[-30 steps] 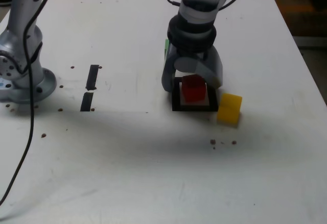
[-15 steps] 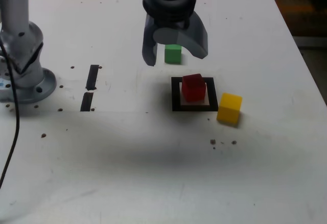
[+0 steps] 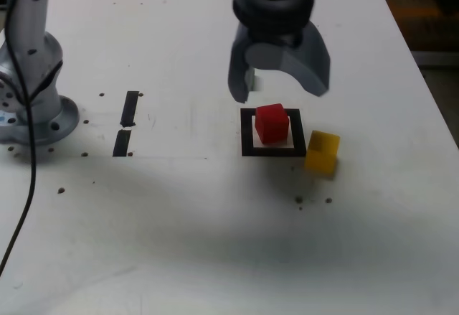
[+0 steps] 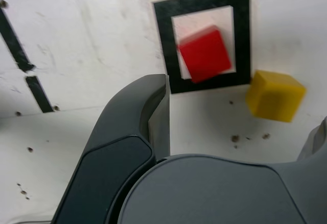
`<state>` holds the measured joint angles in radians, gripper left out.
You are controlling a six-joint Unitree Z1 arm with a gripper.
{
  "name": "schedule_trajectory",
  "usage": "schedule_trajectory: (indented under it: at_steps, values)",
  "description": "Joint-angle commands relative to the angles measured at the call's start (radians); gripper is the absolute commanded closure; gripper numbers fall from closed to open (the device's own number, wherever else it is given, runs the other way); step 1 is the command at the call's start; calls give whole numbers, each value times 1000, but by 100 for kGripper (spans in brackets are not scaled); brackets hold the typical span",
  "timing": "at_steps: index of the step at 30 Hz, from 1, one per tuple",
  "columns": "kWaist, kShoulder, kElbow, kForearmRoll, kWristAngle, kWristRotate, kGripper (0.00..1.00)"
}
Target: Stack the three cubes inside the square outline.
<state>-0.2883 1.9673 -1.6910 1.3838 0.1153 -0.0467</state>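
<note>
My hand (image 3: pixel 280 89) hangs wide and empty above the table (image 3: pixel 179 222), at twelve o'clock of the outline (image 3: pixel 247 130) in the exterior view. The red cube (image 3: pixel 272 123) already sits inside the outline. The yellow cube (image 3: pixel 322 152) waits just outside, at four o'clock. Green is hidden. Two cubes remain to stack, I judge.

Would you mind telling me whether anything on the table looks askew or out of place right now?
The red cube sits inside the square outline but twisted, its edges not parallel to the tape and one edge overlapping the inner border. The yellow cube lies outside the outline, beside its corner. Nothing looks damaged.
</note>
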Motion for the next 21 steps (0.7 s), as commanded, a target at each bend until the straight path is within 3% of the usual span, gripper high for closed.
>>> schedule_trajectory:
  at_steps: [1, 7, 21]
  values:
    - [-4, 29, -45, 8, -14, 9, 0]
    - [-13, 110, -151, 11, -49, 36, 0]
    - [-16, 219, -209, -27, -77, 45, 1]
